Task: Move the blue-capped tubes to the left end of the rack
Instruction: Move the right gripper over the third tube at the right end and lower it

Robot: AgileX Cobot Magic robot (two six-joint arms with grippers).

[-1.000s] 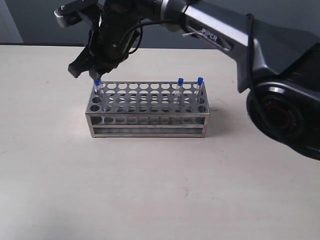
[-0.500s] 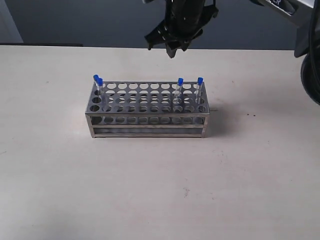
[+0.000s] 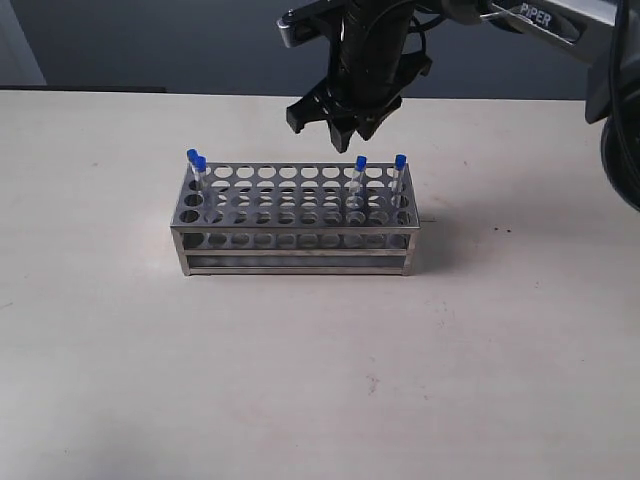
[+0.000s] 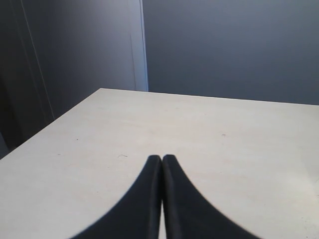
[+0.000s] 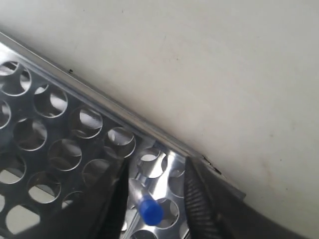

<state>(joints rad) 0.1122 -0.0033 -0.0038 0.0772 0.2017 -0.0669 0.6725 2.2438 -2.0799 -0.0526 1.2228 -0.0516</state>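
The steel rack (image 3: 290, 236) stands mid-table. Two blue-capped tubes (image 3: 196, 160) are in its left end. Two more stand near the right end: one (image 3: 361, 163) a couple of holes in, the other (image 3: 400, 160) at the end. My right gripper (image 3: 349, 128) hangs open just above the inner right tube. In the right wrist view that tube's blue cap (image 5: 149, 211) lies between the spread fingers (image 5: 198, 199), untouched, over the rack's corner (image 5: 99, 98). My left gripper (image 4: 162, 159) is shut and empty over bare table, outside the exterior view.
The beige table (image 3: 320, 380) stretches wide around the rack. The right arm (image 3: 540, 30) reaches in from the upper right, above the rack's back edge. A dark wall (image 4: 224, 45) rises behind the table.
The right gripper left the rack's left end, where two tubes now stand, swung right and up, then came down over the inner right tube.
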